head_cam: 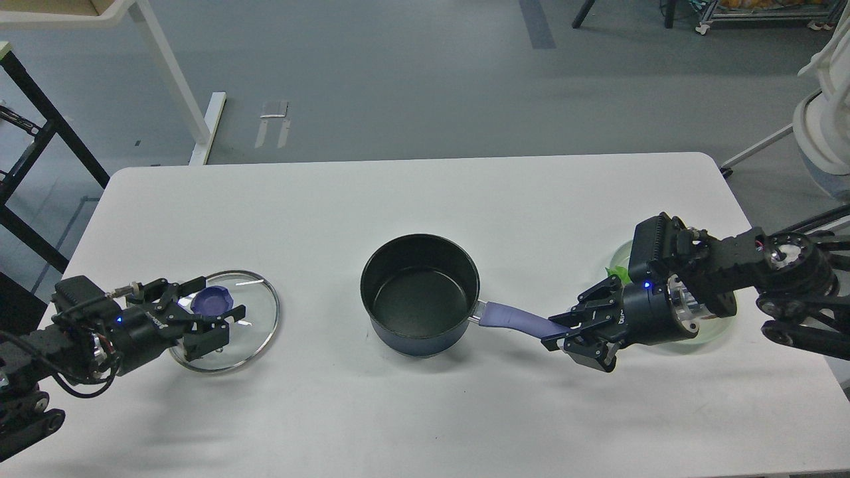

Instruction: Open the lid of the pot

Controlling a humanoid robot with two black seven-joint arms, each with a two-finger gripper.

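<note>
1. At the left of the white table [425, 199], the robot's left gripper [214, 318] hovered over the lid [255, 312], which lay flat on the tabletop, well apart from the pot.
2. Its fingers [229, 314] stood spread to either side of the lid's purple knob [212, 301]; the knob sat near the upper finger, and from where I stood no finger seemed to press on it, though the dark parts overlapped and I could not be sure.
3. In the middle of the table stood the pot [420, 295], uncovered, its black inside open to view.
4. The pot's long purple handle [514, 317] ran out to the right and slightly toward the near edge.
5. The right gripper [564, 332] met the far end of that handle, its fingers closed around the tip so that the end of the handle was hidden between them.
6. Behind the right gripper's wrist lay a pale green glass plate [621, 255], mostly covered by the arm, with something bright green [617, 272] showing at its left rim.
</note>
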